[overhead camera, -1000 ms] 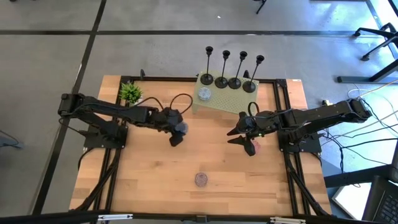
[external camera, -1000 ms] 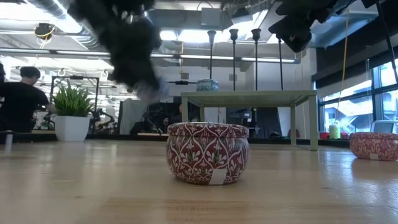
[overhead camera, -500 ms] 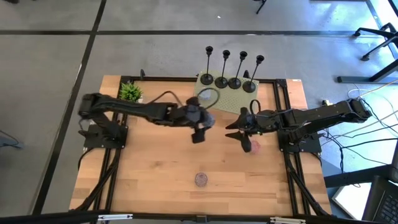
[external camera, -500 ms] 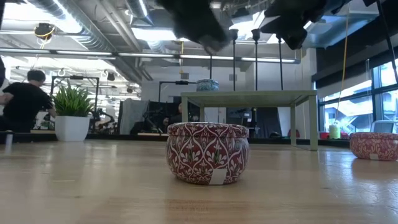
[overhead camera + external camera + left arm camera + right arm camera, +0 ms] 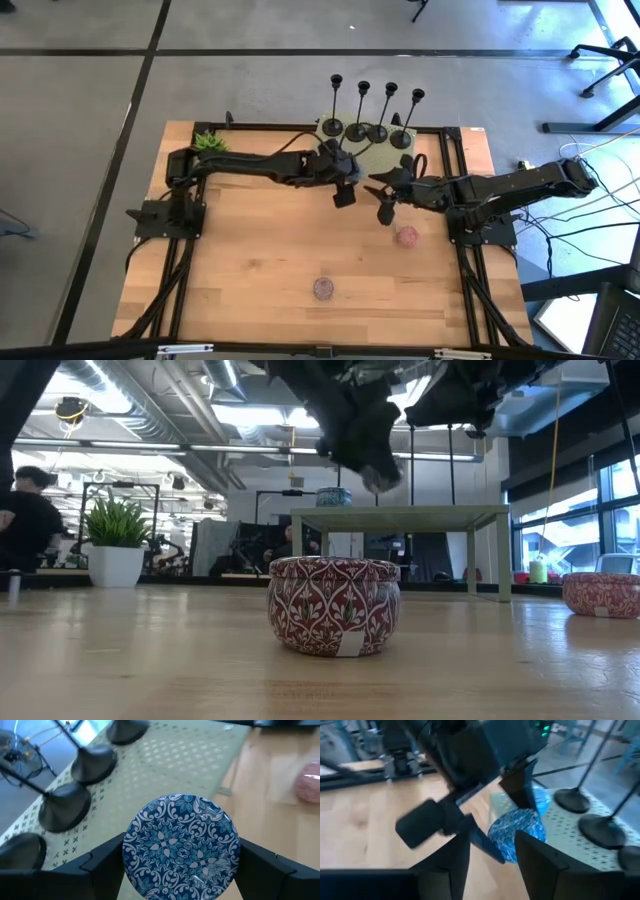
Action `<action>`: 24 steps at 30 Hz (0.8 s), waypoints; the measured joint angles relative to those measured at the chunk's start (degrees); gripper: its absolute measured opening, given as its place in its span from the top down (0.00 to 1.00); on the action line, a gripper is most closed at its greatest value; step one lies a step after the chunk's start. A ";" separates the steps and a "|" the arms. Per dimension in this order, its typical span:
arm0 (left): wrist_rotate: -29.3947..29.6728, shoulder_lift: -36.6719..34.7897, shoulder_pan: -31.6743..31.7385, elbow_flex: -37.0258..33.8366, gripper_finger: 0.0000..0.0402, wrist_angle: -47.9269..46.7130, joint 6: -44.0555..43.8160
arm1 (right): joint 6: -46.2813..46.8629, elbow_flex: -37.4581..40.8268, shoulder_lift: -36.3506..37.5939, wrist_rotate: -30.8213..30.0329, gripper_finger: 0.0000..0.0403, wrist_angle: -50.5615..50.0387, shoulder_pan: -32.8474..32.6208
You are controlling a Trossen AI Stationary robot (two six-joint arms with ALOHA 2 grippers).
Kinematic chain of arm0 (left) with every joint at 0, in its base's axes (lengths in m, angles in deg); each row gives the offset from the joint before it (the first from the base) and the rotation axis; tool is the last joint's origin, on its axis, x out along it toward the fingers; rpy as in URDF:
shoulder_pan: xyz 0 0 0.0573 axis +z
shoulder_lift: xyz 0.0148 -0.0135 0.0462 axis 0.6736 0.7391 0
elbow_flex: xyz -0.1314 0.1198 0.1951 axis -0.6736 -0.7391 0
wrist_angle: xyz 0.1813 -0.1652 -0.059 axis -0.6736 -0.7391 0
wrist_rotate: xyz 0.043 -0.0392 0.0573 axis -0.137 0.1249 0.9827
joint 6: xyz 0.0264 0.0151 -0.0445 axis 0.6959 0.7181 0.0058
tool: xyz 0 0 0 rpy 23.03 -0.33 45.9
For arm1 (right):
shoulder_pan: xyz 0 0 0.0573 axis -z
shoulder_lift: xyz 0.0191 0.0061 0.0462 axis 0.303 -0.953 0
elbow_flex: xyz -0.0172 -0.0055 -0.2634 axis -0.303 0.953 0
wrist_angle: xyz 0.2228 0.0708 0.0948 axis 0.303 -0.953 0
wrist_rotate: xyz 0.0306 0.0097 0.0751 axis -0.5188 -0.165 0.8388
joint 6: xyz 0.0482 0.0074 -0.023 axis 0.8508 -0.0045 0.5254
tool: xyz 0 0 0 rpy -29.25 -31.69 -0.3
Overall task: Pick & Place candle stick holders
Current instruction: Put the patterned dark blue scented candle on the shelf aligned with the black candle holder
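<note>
Several black candle stick holders (image 5: 378,130) stand by their round bases in a row along the far edge of a raised green platform (image 5: 385,160). Their bases (image 5: 62,805) show in the left wrist view. My left gripper (image 5: 342,190) reaches over the platform's near left corner and is shut on a blue patterned tin (image 5: 181,845). My right gripper (image 5: 385,200) hovers just to the right of it, open and holding nothing, pointing toward the left gripper (image 5: 470,795) and the tin (image 5: 515,832). My left gripper pinches the blue tin by its round wall (image 5: 131,855), one finger on each opposite side. The fingers slant down from the table's left toward the platform. The tin is lifted clear, tilted with its lid toward the wrist.
A second blue tin (image 5: 333,495) sits on the platform. A pink tin (image 5: 407,236) lies on the table below my right gripper, a red-and-white tin (image 5: 323,288) near the front edge. A potted plant (image 5: 208,142) stands at the far left corner.
My left gripper has swept from the table's left middle toward the right and far edge, rising a little and rolling, carrying the blue tin to the platform. My right gripper has swung toward the far edge, off the pink tin.
</note>
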 joint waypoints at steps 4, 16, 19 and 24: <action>-0.59 0.72 1.93 0.02 0.25 2.11 -1.21 | 0.13 0.00 0.00 -1.58 0.70 0.91 1.76; -3.75 1.07 5.11 0.03 0.24 3.03 -1.02 | 3.46 0.00 -5.54 -1.11 0.93 3.61 7.54; -2.92 1.07 5.39 0.04 0.24 3.33 -0.57 | 1.40 0.02 -8.49 -1.09 0.93 7.75 8.98; -3.24 1.07 5.90 0.03 0.23 3.40 0.52 | -0.28 0.02 -11.65 -0.90 0.93 11.93 11.37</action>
